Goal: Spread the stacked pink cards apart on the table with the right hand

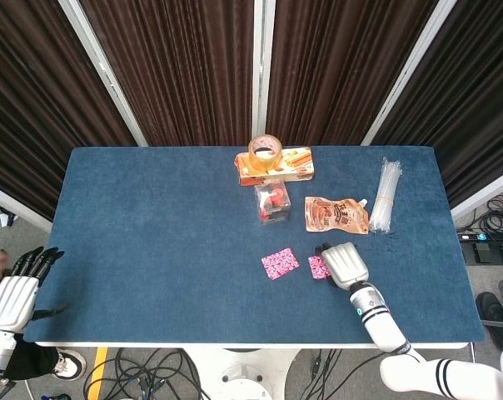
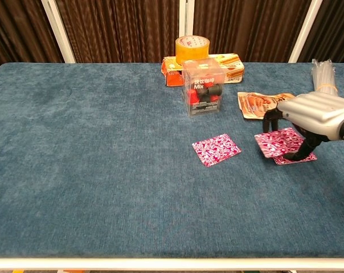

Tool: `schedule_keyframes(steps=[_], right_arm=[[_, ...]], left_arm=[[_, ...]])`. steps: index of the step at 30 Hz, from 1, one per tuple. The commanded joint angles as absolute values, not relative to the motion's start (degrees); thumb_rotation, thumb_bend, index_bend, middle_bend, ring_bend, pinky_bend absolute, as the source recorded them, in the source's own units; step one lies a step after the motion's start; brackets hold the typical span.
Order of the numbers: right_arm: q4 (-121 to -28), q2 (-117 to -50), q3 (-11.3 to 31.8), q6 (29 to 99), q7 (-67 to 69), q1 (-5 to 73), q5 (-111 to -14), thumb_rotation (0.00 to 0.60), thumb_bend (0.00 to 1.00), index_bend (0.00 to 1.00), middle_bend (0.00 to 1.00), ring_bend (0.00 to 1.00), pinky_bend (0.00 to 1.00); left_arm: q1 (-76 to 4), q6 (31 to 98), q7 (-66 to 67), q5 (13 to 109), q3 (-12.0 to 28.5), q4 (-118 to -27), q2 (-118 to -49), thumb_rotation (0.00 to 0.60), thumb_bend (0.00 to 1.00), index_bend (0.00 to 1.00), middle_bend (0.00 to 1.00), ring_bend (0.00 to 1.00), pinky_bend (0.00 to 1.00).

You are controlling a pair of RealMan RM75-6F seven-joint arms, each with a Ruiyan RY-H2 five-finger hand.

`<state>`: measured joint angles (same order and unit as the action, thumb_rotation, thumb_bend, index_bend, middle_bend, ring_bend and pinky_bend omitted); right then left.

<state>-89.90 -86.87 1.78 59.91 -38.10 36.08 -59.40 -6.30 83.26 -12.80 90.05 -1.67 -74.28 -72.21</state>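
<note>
The right hand [image 2: 308, 122] arches over the remaining pink cards [image 2: 283, 145], fingers and thumb gripping the top card and lifting it leftward off the one beneath. One card [image 2: 216, 149] lies apart on the bench [image 2: 92, 148] already. The left hand [image 1: 17, 293] hangs released past the bench edge, fingers apart, holding nothing.
</note>
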Motion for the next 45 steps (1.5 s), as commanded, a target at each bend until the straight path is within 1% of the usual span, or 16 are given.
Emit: schedule_keyframes(steps=[1, 5, 9, 13, 32, 34, 38, 43, 45], right_arm=[[-92.23, -87.09, 1.5, 60.37, -39.77, 36.59, -60.64, 0.6, 0.18, 0.43, 0.39, 0.71, 0.75], [-94.35, -88.68, 1.07, 59.91, -42.33, 37.47, -60.95, 0.6, 0.18, 0.43, 0.39, 0.71, 0.75], [-96.58, -89.95, 0.88, 58.14, -43.18, 38.21, -58.98, 0.6, 0.18, 0.43, 0.39, 0.71, 0.75], [-97.74, -90.88, -0.17, 57.87, -45.51, 38.82, -58.47, 0.6, 0.18, 0.43, 0.39, 0.71, 0.75], [-98.5, -91.86, -2.4, 59.0, -48.46, 39.09, -56.54, 0.6, 0.16, 0.43, 0.38, 0.71, 0.75], [-98.84, -91.51, -2.47, 58.37, -48.44, 39.31, -55.74, 0.6, 0.15, 0.4, 0.37, 0.71, 0.75], [-99.45, -90.88, -2.58, 57.48, -48.79, 39.98, -54.53, 0.6, 0.12, 0.29, 0.31, 0.71, 0.75], [-100.28, -90.15, -2.58, 57.28, -48.29, 40.4, -54.35, 0.6, 0.1, 0.22, 0.25, 0.71, 0.75], [-100.74, -89.74, -2.57, 57.61, -48.01, 40.39, -54.65, 0.6, 0.1, 0.21, 0.25, 0.71, 0.75]], left_arm=[[-6.34, 83.21, -12.79, 90.0, -1.64, -74.29, -72.21, 0.6, 0.0, 0.13, 0.1, 0.0, 0.1], [-6.28, 83.37, -12.82, 90.06, -1.63, -74.28, -72.19, 0.6, 0.0, 0.13, 0.1, 0.0, 0.1], [-6.22, 83.51, -13.1, 90.0, -1.57, -74.15, -72.15, 0.6, 0.0, 0.13, 0.1, 0.0, 0.1], [-6.14, 83.57, -13.53, 89.95, -1.57, -73.98, -72.11, 0.6, 0.0, 0.13, 0.1, 0.0, 0.1], [-6.07, 83.47, -13.98, 89.87, -1.6, -73.45, -72.3, 0.6, 0.0, 0.13, 0.1, 0.0, 0.1], [-6.05, 83.51, -14.0, 89.89, -1.6, -73.41, -72.33, 0.6, 0.0, 0.13, 0.1, 0.0, 0.1], [-6.03, 83.62, -14.11, 89.89, -1.55, -73.35, -72.34, 0.6, 0.0, 0.13, 0.1, 0.0, 0.1], [-6.03, 83.65, -14.17, 89.91, -1.53, -73.34, -72.3, 0.6, 0.0, 0.13, 0.1, 0.0, 0.1], [-6.0, 83.73, -14.17, 89.95, -1.53, -73.38, -72.28, 0.6, 0.0, 0.13, 0.1, 0.0, 0.1]])
